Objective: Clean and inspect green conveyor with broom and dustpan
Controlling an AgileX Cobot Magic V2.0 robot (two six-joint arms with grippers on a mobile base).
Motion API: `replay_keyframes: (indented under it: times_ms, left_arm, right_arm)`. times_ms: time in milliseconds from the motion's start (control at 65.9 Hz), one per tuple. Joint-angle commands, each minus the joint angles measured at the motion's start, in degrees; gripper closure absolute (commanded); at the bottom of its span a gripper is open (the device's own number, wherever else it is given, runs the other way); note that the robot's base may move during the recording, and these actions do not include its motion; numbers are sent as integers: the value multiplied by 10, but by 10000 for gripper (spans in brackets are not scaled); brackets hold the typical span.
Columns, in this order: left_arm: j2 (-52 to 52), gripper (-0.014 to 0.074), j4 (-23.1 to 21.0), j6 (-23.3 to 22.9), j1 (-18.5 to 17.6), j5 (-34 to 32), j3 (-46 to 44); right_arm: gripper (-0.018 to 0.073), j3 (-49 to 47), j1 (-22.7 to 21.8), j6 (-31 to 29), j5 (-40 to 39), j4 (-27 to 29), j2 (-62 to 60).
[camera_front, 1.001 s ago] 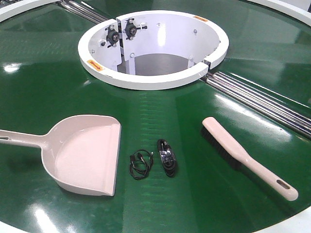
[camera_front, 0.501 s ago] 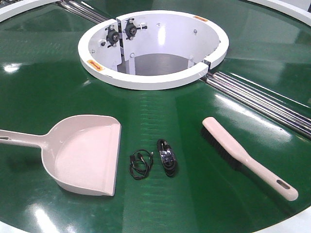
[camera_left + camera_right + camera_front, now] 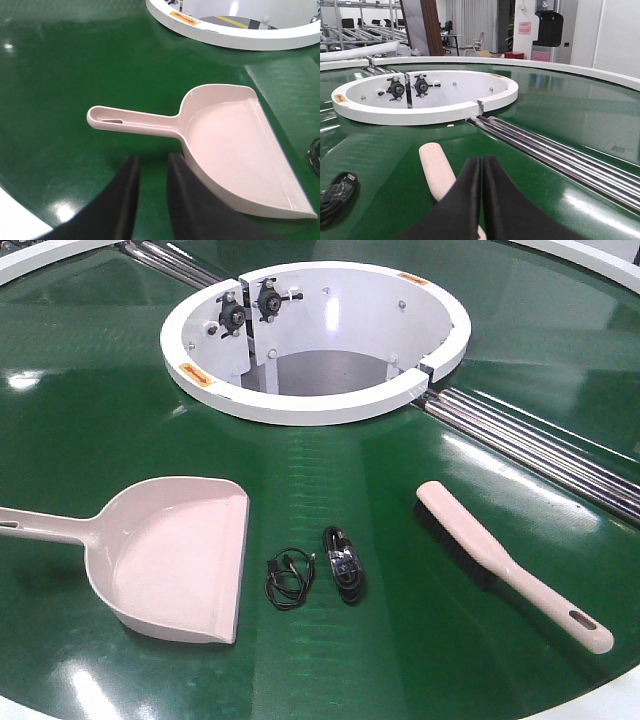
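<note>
Conveyor (image 3: 100, 440), front view: dustpan (image 3: 175, 560) lies flat at front-left, mouth facing right, handle running off to the left edge. Broom (image 3: 468, 532) lies at front-right, well apart from the pan, black bristles showing along its left side, handle toward the near-right rim. Thin cable (image 3: 288, 578) and thick cable (image 3: 343, 564), both coiled, sit betw. the two, nearer the pan's mouth. White ring (image 3: 300, 405) behind; rollers (image 3: 540, 445) to its right.

L gripper (image 3: 152, 159): fingers slightly parted, nothing betw. them, hovering near the dustpan handle. R gripper (image 3: 481, 159): fingers pressed together, empty, off the broom's handle end.
</note>
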Motion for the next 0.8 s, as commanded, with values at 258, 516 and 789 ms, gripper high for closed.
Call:
replay_keyframes:
  times_ms: [258,516,789]
  left_arm:
    - [5,58,-5,-6,0,-37,-19]
    - [23,72,-57,35,0,-15,-29]
    - [198,125,-57,142,0,108,-193]
  right_arm:
    - [568,1,-2,-1,-43,-5,-6]
    - [568,1,-2,-1,-43,-5,-6]
    - [568,1,-2,-1,-43,-5,-6]
